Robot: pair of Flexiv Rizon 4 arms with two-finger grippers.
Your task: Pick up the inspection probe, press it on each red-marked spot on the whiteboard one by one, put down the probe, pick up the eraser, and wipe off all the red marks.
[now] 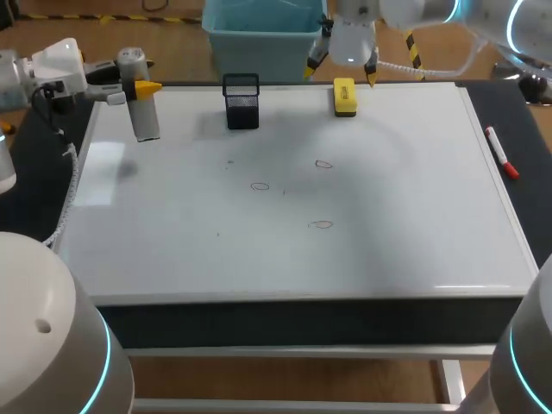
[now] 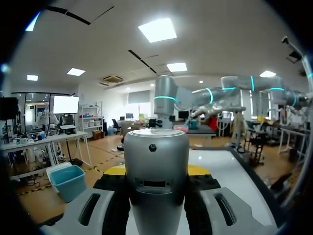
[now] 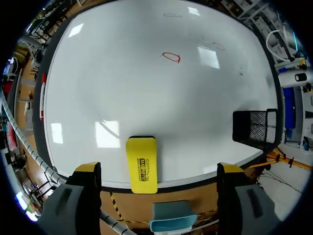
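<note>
1. Glossy and white, the whiteboard point(image 1: 388, 250) is seen to cover most of the table and is framed by a thin pale rim; ceiling lights are mirrored on its smooth face.
2. The inspection probe point(image 1: 145, 119) is shown as a smooth silver-grey cylinder with a rounded cap. It is held near upright over the board's far left corner. Its lower end hangs clear of the board.
3. The left gripper point(image 1: 142, 88) is clamped on the inspection probe: in the left wrist view the cylinder fills the gap between the fingers, with a yellow tip against each side.
4. Three red marks are drawn as small thin ovals near the board's middle: one farthest point(image 1: 323, 164), one to its left point(image 1: 260, 185), one nearest point(image 1: 321, 225).
5. The eraser point(image 1: 344, 97), a yellow block with rounded corners and a dark lower layer, is laid flat at the far edge.
6. The right gripper point(image 1: 342, 72) is held above the eraser, its fingers spread wide and touching nothing.
7. A black wire-mesh holder point(image 1: 241, 103), square and open-topped, is stood left of the eraser, apart from it.
8. A red-capped white marker point(image 1: 501, 153) is laid beside the board's right rim.
</note>
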